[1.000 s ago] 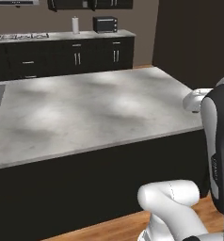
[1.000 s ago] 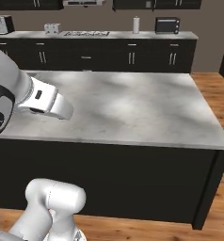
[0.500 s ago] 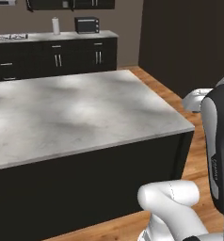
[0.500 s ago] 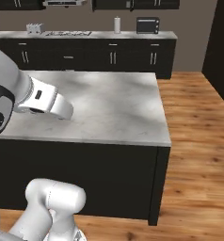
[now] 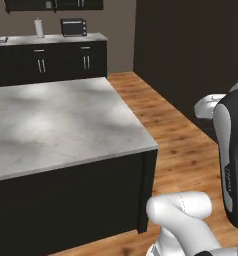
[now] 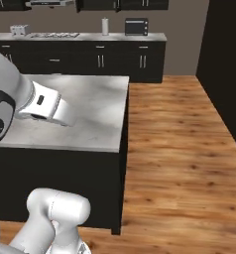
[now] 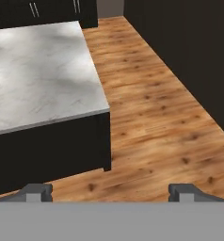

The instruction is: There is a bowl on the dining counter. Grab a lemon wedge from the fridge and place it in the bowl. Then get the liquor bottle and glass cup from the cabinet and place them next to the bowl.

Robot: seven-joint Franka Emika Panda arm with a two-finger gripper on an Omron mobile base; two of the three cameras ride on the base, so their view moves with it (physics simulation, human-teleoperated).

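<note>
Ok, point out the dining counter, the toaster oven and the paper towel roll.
dining counter (image 5: 56,125): left base view, on the bare marble top.
toaster oven (image 6: 136,26): right base view, on its dark front.
paper towel roll (image 6: 105,26): right base view, on the middle of the white roll.

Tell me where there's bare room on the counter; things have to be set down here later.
The dining counter is bare marble across its whole visible top, out to the corner by the wood floor. The crowded spot is the far counter, with a toaster oven and paper roll. The gripper is open over the floor.
</note>
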